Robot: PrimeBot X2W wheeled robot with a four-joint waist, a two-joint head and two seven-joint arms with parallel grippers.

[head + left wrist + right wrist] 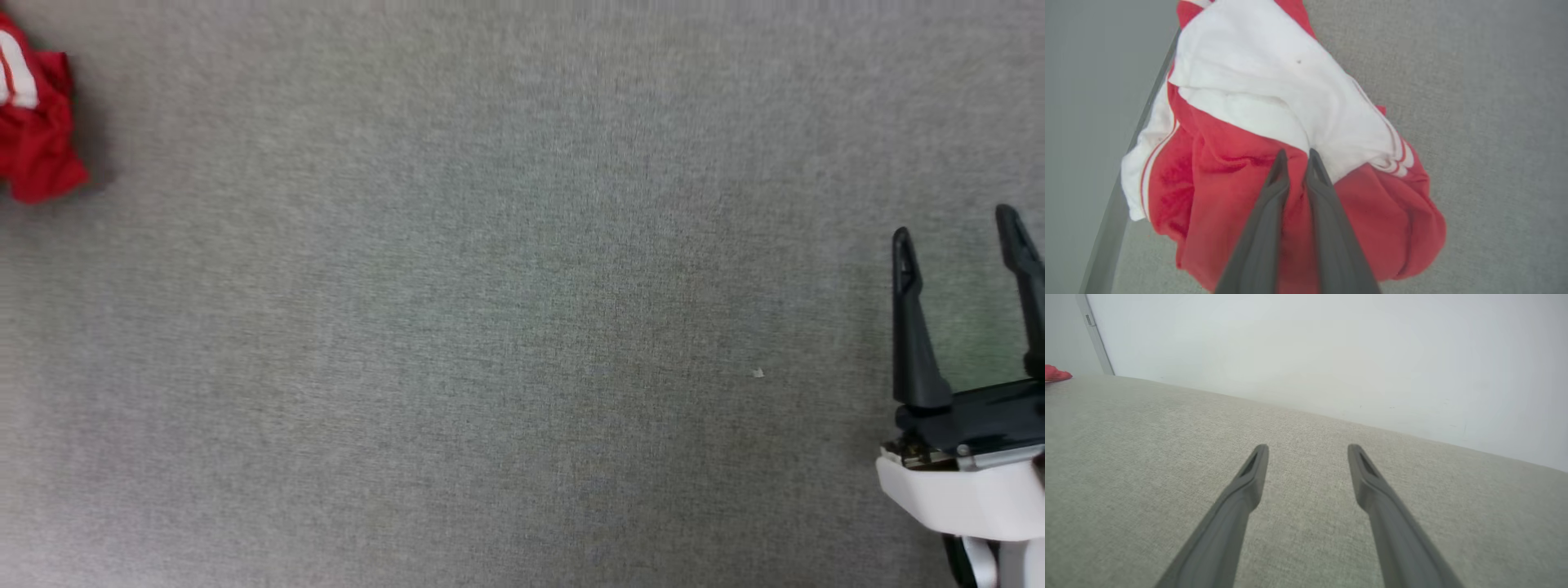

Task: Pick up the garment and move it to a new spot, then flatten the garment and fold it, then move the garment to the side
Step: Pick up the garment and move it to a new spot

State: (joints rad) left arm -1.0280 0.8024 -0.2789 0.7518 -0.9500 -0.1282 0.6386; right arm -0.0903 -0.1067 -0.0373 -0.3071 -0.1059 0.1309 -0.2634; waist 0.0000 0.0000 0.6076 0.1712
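The garment, a crumpled red T-shirt with white sleeves and striped trim, lies bunched on the grey table. In the left wrist view my left gripper is shut on a fold of red cloth where it meets the white sleeve. The head view catches part of the garment at the far left edge. My right gripper stands open at the lower right, far from the cloth, nothing between its fingers. The right wrist view has the same open gripper over bare table, with a red sliver of the garment at far left.
The grey fabric table top spreads wide between the garment and my right gripper. The garment sits right at a table edge with a metal strip. A pale wall stands beyond the table's far edge.
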